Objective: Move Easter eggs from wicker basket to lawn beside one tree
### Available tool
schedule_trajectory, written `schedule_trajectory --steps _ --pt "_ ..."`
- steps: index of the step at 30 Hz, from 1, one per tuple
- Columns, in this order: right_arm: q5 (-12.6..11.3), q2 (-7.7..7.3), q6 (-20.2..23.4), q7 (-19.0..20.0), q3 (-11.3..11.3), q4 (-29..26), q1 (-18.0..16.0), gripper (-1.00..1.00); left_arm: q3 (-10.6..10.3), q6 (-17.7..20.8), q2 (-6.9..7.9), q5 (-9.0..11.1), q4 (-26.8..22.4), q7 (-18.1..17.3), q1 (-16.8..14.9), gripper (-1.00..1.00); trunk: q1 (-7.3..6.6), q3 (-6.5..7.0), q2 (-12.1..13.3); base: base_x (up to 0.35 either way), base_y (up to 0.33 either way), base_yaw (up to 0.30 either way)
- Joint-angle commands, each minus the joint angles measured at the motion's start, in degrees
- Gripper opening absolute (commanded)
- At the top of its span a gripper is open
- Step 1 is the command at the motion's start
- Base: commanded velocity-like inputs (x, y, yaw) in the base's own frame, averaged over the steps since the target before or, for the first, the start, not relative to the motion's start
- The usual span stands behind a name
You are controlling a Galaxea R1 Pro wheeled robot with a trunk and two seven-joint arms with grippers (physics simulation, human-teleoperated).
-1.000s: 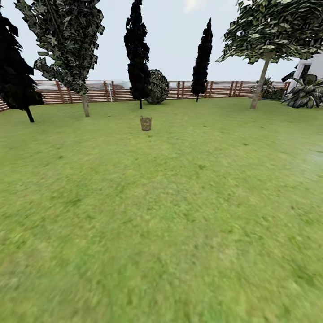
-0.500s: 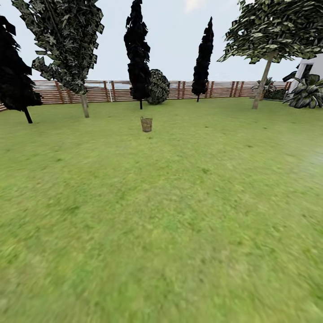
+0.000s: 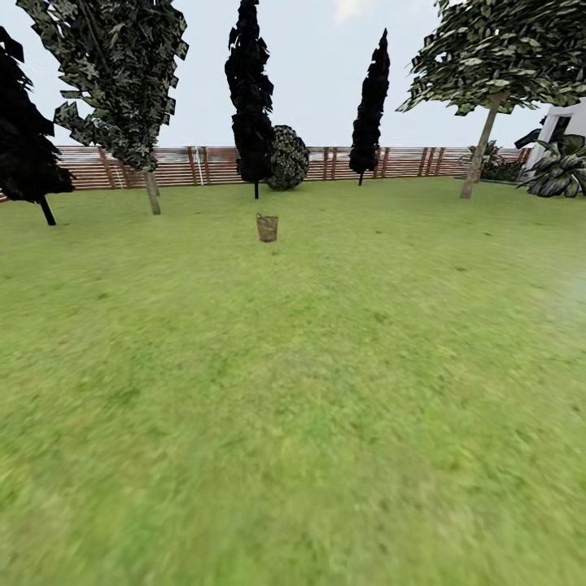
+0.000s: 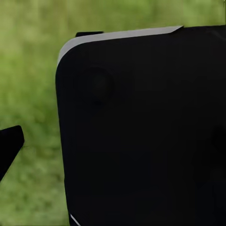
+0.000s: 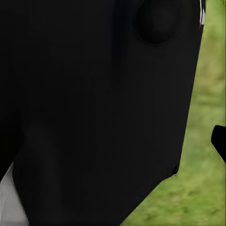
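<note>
We're on the lawn (image 3: 293,391), head camera looking across open grass. The wicker basket (image 3: 267,228) stands upright far ahead, roughly centre, well apart from us and out of reach of either hand; too small to tell what is inside it, so we can't confirm any eggs. The tree (image 3: 480,106) with the pale trunk and broad green crown stands far off to the right of the basket, near the wooden fence (image 3: 195,165). Another leafy tree (image 3: 122,81) is at far left, with dark conical trees (image 3: 249,89) and a round bush (image 3: 287,157) along the fence behind the basket. A broad-leaved plant (image 3: 558,172) and a white building corner (image 3: 570,122) sit at the far right edge. In the left wrist view a black robot body panel (image 4: 141,127) blocks most of the frame, blurred grass beside it; a dark tip at the edge may be a finger, so left hand state: cannot tell. Right wrist view is the same story, black panel (image 5: 99,103) over grass; right hand state: cannot tell.
</note>
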Motion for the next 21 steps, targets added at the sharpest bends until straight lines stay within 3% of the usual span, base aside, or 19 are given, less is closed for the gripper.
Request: schedule_trajectory --steps 1,21 --pt "0.08 0.0 -0.2 0.01 -0.04 0.05 -0.03 1.0 -0.07 -0.19 0.01 -0.09 0.04 -0.09 -0.04 1.0 0.03 -0.05 -0.02 0.339 0.103 0.0" --pt "0.08 0.0 -0.2 0.01 -0.04 0.05 -0.03 1.0 -0.07 -0.19 0.01 -0.09 0.03 -0.09 -0.04 1.0 0.03 -0.05 -0.02 0.338 0.105 0.0"
